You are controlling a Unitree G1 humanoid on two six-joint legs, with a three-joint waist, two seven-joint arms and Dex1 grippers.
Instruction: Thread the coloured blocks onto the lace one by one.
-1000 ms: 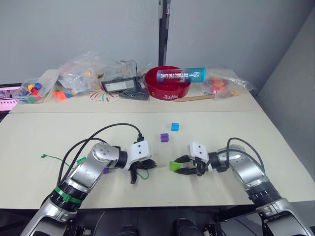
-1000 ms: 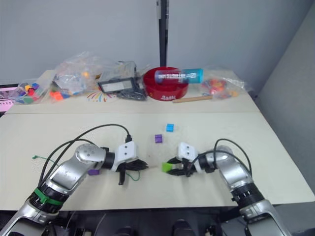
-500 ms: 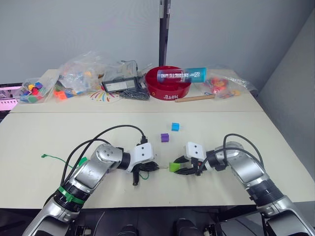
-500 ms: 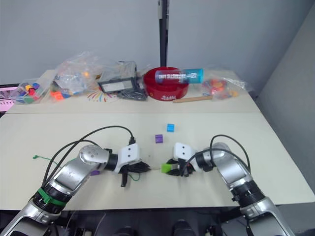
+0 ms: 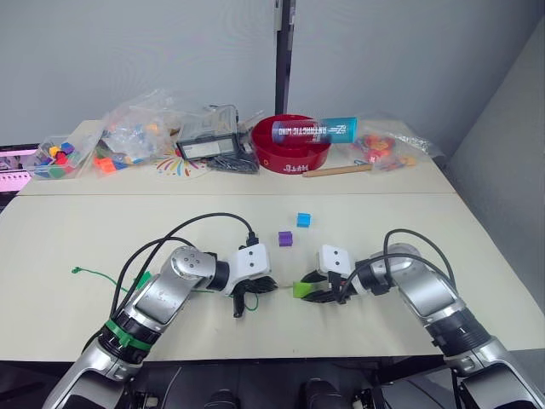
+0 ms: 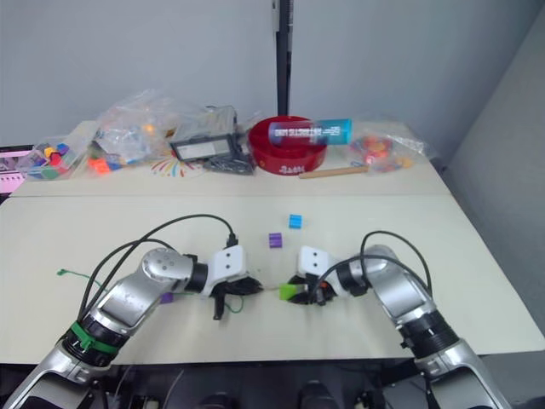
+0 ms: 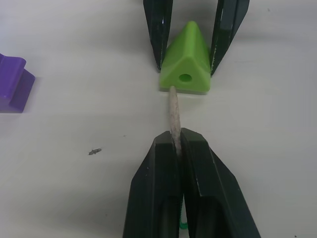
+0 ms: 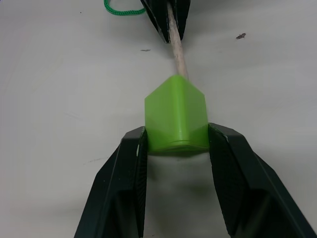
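Observation:
My right gripper (image 8: 177,135) is shut on a lime green block (image 8: 176,115) and holds it on the table (image 5: 409,230). Its hole (image 7: 185,78) faces my left gripper (image 7: 179,136). The left gripper is shut on the lace's pale tan tip (image 7: 174,111), whose end touches the block's face just beside the hole. The green lace (image 5: 102,277) trails left past my left forearm to its knot (image 5: 75,271). One purple block (image 5: 285,239) and a cyan block (image 5: 303,220) lie behind the grippers. Another purple block (image 6: 167,297) sits by my left arm.
The back table holds bags of coloured blocks (image 5: 136,128), a black device (image 5: 209,146), a red bowl (image 5: 294,153) with a teal tube (image 5: 315,129) across it, and a wooden stick (image 5: 336,170). The front table edge runs close below both arms.
The two grippers have closed in on each other. The left one moved right with the lace tip and the right one moved left with the lime block, until tip and block met.

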